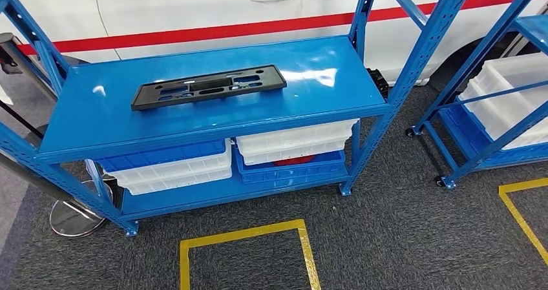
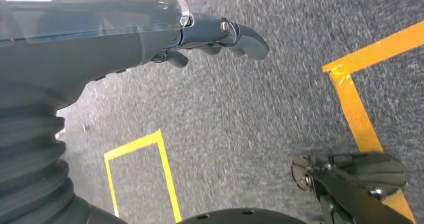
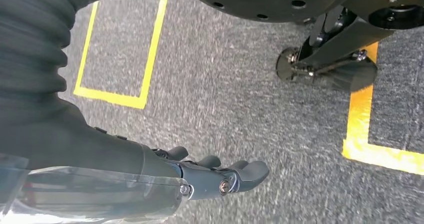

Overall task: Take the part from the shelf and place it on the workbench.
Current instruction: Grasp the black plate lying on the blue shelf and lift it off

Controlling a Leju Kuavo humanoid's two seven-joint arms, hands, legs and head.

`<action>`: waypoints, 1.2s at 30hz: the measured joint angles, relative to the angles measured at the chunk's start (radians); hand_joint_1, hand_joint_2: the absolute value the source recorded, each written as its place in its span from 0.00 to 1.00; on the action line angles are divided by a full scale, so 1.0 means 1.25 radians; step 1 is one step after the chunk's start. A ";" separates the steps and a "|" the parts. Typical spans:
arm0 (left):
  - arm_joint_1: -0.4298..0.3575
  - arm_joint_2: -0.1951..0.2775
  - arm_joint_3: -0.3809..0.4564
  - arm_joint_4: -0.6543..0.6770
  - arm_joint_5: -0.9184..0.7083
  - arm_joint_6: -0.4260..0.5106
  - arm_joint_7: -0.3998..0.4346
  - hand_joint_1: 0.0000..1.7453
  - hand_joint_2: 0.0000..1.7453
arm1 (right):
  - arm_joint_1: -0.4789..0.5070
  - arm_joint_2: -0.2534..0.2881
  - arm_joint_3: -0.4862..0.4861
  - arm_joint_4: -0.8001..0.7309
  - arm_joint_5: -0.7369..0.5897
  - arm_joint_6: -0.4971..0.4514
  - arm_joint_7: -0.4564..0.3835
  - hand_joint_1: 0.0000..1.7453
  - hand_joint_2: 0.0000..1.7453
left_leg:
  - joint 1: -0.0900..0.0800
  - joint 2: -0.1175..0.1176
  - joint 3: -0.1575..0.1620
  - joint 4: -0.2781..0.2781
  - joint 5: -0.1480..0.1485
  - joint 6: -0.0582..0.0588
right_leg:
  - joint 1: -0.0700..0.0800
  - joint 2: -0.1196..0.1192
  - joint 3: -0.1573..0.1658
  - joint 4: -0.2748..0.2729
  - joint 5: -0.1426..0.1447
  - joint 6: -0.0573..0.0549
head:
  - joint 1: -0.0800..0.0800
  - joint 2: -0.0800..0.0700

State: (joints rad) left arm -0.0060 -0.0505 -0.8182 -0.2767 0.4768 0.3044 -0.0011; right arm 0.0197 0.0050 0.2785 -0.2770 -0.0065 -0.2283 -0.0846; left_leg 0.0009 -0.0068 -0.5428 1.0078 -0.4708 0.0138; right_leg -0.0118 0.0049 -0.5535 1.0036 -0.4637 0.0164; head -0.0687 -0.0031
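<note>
Head view: blue shelf (image 1: 84,119) straight ahead, white car (image 1: 194,6) close behind it, second blue rack (image 1: 478,109) off to the right.
Part: one flat black plate (image 1: 208,86) with cut-outs, lying flat near the middle of the top shelf board, long side along the front edge; nothing touching it, so likely easy to take from the front.
Why there: probably laid out on the open top board as the pick-up spot, well apart from the bins below.
Bins: six on the lower level, two blue (image 1: 161,154) and four white (image 1: 294,141), stacked in two threes; something red just visible in the right-hand stack; more white bins on the second rack.
Floor marks: yellow tape square (image 1: 245,251) on the grey carpet in front of the shelf, probably a standing mark; part of another at the right.
Left hand (image 2: 220,37): hanging over the carpet, fingers loosely extended, holding nothing.
Right hand (image 3: 215,174): hanging likewise, fingers apart, released.
Stage: part not yet picked; reach not begun.
Bench: cannot tell where.
</note>
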 joint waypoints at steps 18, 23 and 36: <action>-0.068 -0.038 -0.359 0.067 0.209 0.142 0.030 0.00 0.00 | -0.066 0.002 0.135 0.057 0.039 -0.172 -0.082 0.00 0.00 | 0.000 0.000 0.000 0.000 0.000 0.000 | 0.000 0.000 0.000 0.000 0.001 0.001 | 0.000 0.000; -0.072 -0.039 -0.393 0.074 0.213 0.151 0.056 0.00 0.00 | -0.113 -0.001 0.189 0.059 0.112 -0.201 -0.013 0.00 0.00 | 0.000 0.001 0.000 0.000 0.000 0.000 | 0.000 0.001 0.000 0.000 0.001 0.001 | 0.000 0.000; -0.080 -0.039 -0.447 0.081 0.190 0.146 0.065 0.00 1.00 | -0.280 -0.017 0.330 0.033 0.390 -0.261 0.003 0.00 1.00 | 0.000 0.001 -0.001 0.000 0.002 0.001 | 0.000 0.002 0.000 0.001 0.003 0.003 | 0.000 0.000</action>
State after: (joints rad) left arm -0.1056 -0.0992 -1.3773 -0.1760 0.7139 0.4865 0.0796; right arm -0.3307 -0.0157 0.6906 -0.2353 0.4816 -0.5552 -0.0810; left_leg 0.0008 -0.0053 -0.5437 1.0084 -0.4682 0.0147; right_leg -0.0122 0.0074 -0.5536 1.0043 -0.4597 0.0196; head -0.0688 -0.0031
